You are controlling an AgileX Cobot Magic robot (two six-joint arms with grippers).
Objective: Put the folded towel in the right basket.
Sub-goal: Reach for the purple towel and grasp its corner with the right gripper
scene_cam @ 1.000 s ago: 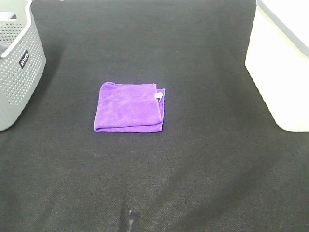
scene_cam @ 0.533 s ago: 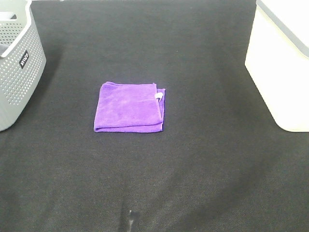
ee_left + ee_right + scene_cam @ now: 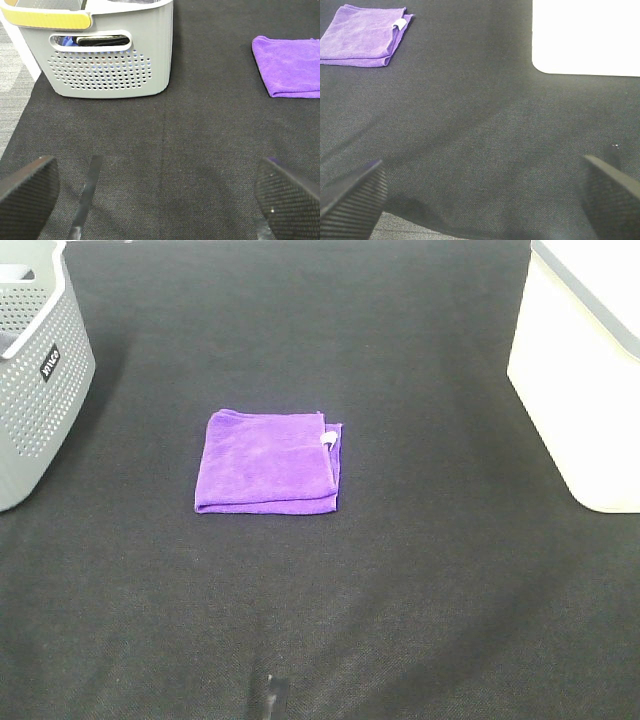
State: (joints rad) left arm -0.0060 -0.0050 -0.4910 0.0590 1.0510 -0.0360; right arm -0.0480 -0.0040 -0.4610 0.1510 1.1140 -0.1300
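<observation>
Your folded towel (image 3: 268, 462) lies on the tabletop (image 3: 420, 570) — well apart from the right basket (image 3: 575, 390) — left fingers (image 3: 25, 195) and right fingers (image 3: 352, 197) both spread (holding nothing).

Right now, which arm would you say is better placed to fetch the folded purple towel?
Probably the right arm: the right pincer, open, faces both the folded purple towel and the white plastic basket, its destination.

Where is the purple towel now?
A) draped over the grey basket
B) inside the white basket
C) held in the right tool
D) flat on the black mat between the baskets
D: the purple towel lies folded on the black mat, apart from the grey basket and the white basket.
</observation>
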